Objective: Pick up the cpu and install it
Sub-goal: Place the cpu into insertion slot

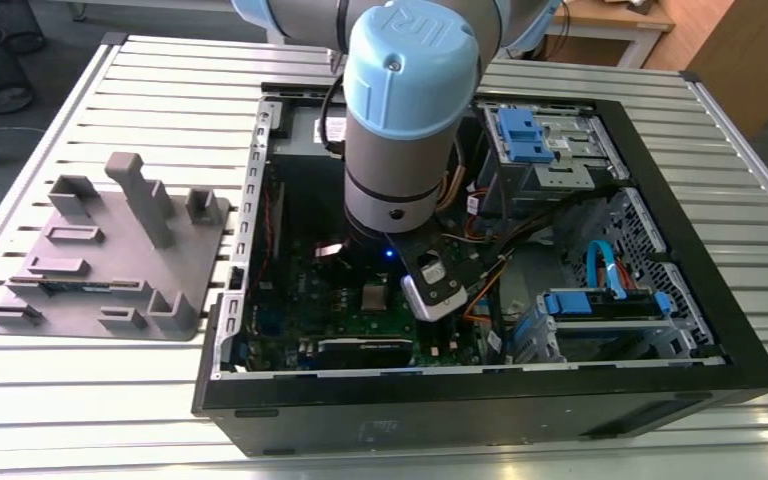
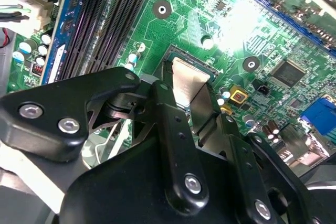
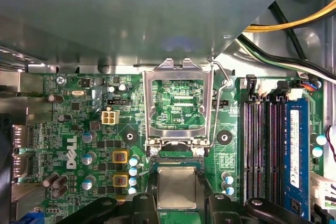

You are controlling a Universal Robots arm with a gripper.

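Clamping cpu between narrow jaws, both sides touching, just beside the raised socket frame

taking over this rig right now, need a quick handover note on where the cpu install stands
Gripper: shut on the cpu, one finger on each of two opposite sides.
Cpu: at the socket on the motherboard, inside the open computer case. Whether it is seated cannot be told.
Done: cpu picked up and brought to the socket.
Left: cpu not yet released; load plate not yet closed.
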